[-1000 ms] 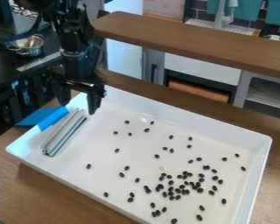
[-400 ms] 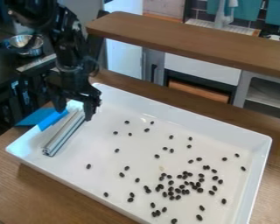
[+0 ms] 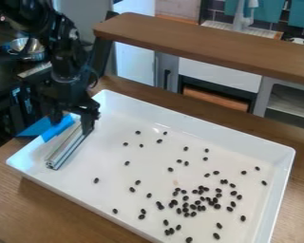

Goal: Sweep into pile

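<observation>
A brown table [image 3: 27,199] holds a big white tray [image 3: 195,129], its far left corner close by the claw [image 3: 71,126]. The claw's fingers are wide apart, and it seems to hold nothing, though that spot is dark. A long silver bar [image 3: 67,151] lies just below it, beside a blue flap [image 3: 39,128]. Little black beans [image 3: 216,206] are scattered well apart from the claw, many bunched together.

Robot arm [image 3: 67,59], black, jointed.
Bulky segments are linked by rounded joints; a thin dark cable [image 3: 96,77] is looped at the side; the black gripper [image 3: 71,127] is fitted with two fingers.
</observation>
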Robot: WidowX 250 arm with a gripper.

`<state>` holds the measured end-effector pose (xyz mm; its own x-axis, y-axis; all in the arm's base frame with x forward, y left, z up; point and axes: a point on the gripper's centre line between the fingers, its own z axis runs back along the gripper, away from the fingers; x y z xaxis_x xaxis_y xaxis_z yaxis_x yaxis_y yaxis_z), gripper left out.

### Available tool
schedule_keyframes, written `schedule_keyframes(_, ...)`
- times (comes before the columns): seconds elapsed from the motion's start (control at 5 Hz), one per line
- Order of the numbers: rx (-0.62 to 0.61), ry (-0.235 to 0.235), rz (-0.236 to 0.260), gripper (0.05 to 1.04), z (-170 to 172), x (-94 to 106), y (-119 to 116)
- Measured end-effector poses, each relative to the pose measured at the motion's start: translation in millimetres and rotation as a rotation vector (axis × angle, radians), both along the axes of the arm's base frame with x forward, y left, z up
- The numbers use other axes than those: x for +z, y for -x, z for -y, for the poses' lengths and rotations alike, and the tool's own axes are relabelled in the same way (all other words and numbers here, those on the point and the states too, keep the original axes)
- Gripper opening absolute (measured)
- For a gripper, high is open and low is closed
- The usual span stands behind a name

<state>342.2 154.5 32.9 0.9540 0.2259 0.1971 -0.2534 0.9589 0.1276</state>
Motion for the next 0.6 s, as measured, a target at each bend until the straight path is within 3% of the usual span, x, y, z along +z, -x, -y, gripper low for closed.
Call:
schedule_keyframes(0.2,0.008,-0.004,-0.034,1.001,-8.9,-12.5,6.4)
schedule_keyframes(0.6,0.005,-0.01,-0.046,1.0,-11.5,-17.9,8.0)
